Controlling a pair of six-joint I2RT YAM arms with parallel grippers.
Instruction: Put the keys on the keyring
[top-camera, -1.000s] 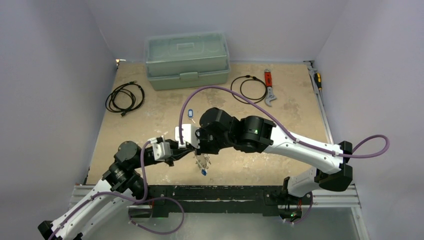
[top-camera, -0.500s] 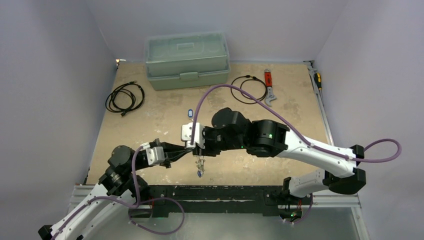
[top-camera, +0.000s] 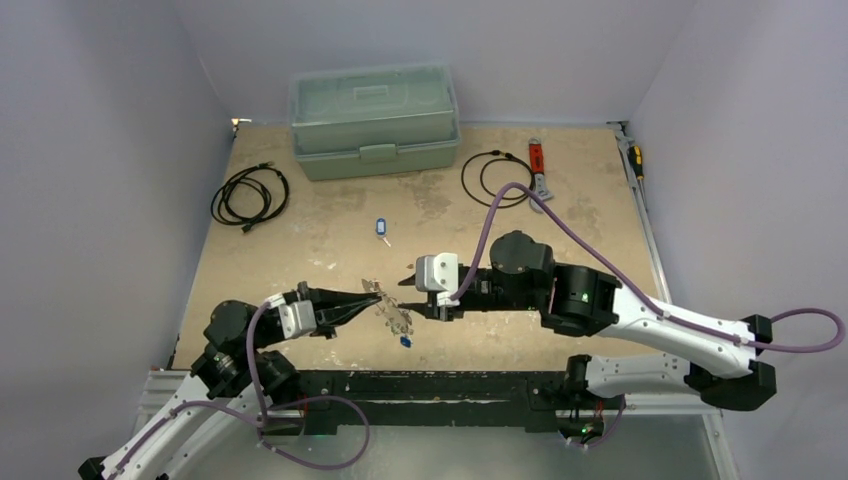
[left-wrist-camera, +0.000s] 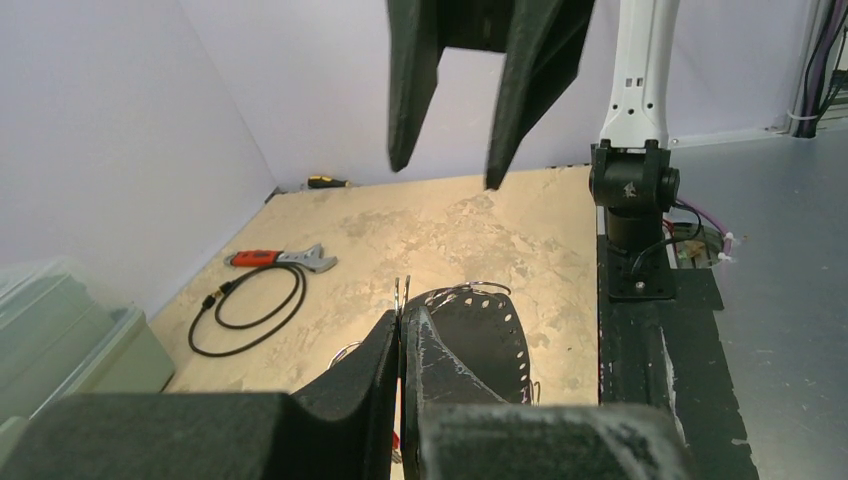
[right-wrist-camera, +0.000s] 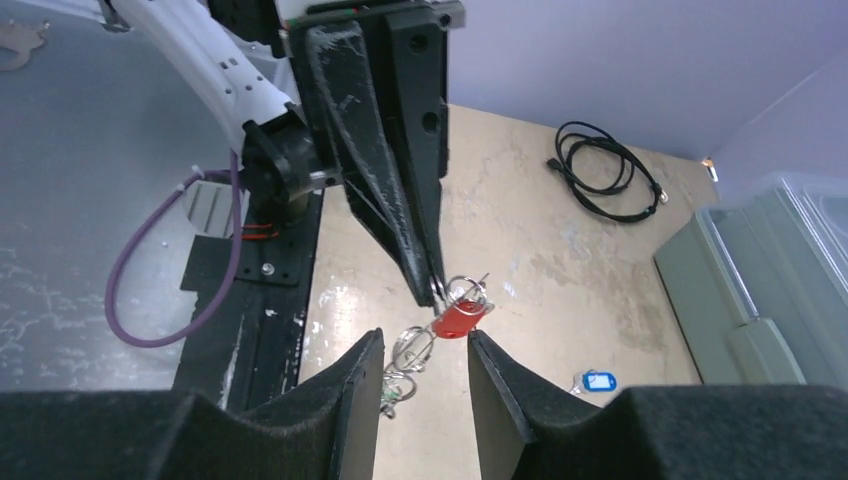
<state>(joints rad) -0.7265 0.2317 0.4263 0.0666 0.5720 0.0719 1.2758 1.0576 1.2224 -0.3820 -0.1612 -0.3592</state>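
My left gripper (top-camera: 372, 300) (left-wrist-camera: 402, 316) is shut on the thin silvery keyring (right-wrist-camera: 466, 288) (left-wrist-camera: 405, 290), pinching its wire edge between the fingertips. From the ring dangles a chain of small rings with a red-headed key (right-wrist-camera: 460, 319) at its top, and a blue-headed key (top-camera: 405, 341) hangs lowest. My right gripper (top-camera: 411, 293) (right-wrist-camera: 424, 340) is open just right of the ring. Its fingers (left-wrist-camera: 410, 100) stop short of the hanging chain. Another blue-headed key (top-camera: 381, 228) (right-wrist-camera: 598, 381) lies alone on the table farther back.
A pale green toolbox (top-camera: 375, 120) stands at the back. One black cable coil (top-camera: 250, 195) lies at the left, and another (top-camera: 497, 178) is at the back right beside a red-handled wrench (top-camera: 538, 165). A screwdriver (top-camera: 635, 160) rests along the right edge.
My right gripper has opened, let go of the ring and pulled back to the right. The left gripper stays shut on the keyring and has risen slightly with the chain.
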